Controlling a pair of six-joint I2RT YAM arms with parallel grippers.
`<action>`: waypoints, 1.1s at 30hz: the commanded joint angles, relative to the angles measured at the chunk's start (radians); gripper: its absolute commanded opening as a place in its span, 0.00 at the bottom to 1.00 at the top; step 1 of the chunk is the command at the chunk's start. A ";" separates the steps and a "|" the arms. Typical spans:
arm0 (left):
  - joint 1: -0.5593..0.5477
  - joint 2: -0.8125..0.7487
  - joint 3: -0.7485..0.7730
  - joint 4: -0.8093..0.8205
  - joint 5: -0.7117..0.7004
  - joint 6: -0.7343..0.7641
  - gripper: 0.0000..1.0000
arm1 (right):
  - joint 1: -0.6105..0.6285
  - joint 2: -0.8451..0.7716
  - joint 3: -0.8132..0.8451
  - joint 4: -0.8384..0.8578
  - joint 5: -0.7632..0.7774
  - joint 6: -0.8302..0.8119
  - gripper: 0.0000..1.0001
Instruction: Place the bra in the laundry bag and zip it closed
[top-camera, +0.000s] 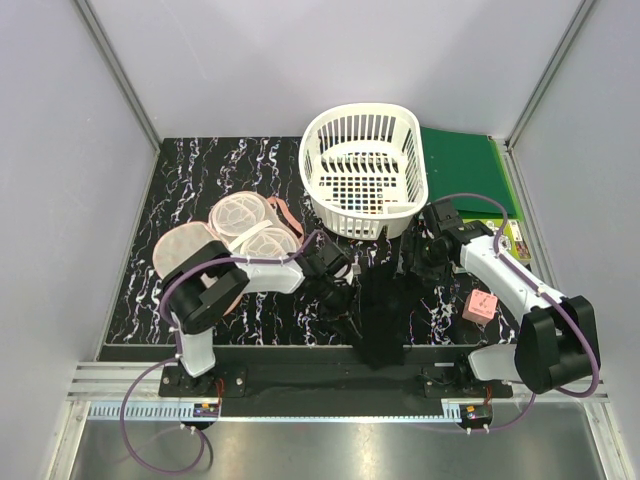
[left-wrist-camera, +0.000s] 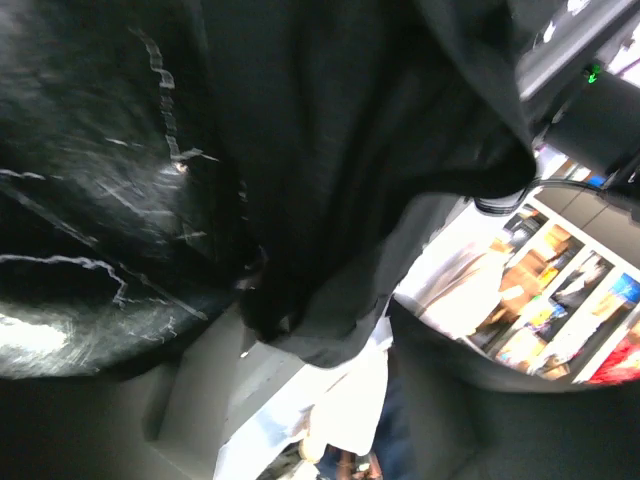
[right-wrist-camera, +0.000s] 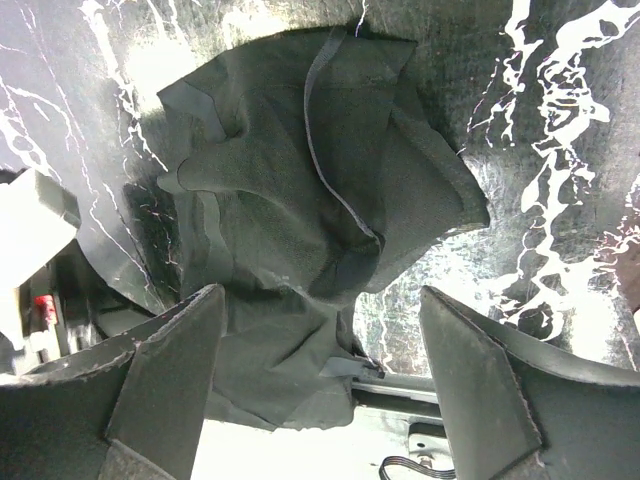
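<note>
Laundry bag (top-camera: 240, 235): on the left half of the table (top-camera: 190, 170), left of the basket, partly behind the left arm.
Basket (top-camera: 365, 170): upright at the back, mid-table.
Flat board (top-camera: 470, 170): back right corner, beside and behind the basket.
Bra (top-camera: 385, 315): near middle, before the basket, its near end over the table's front edge.
Left gripper (top-camera: 338, 292): at the bra's left side.
Right gripper (top-camera: 420, 262): just right of the bra's far end.
Small block (top-camera: 481, 307): right of the bra, beside the right arm.

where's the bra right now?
Top view: the bra lies at the centre of the table's near edge, in front of the white basket, between the left gripper and the right gripper. It is outside the laundry bag, which is further left.
</note>
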 joint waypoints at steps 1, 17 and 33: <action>0.001 -0.006 -0.017 0.051 -0.026 -0.040 0.37 | -0.004 -0.016 0.031 -0.015 -0.016 -0.027 0.86; 0.316 -0.446 0.311 -0.708 -0.424 0.289 0.00 | -0.005 -0.086 0.087 -0.092 -0.061 -0.041 0.88; 0.563 -0.348 0.709 -1.274 -1.362 0.477 0.00 | -0.004 -0.063 0.147 -0.150 -0.127 -0.052 0.89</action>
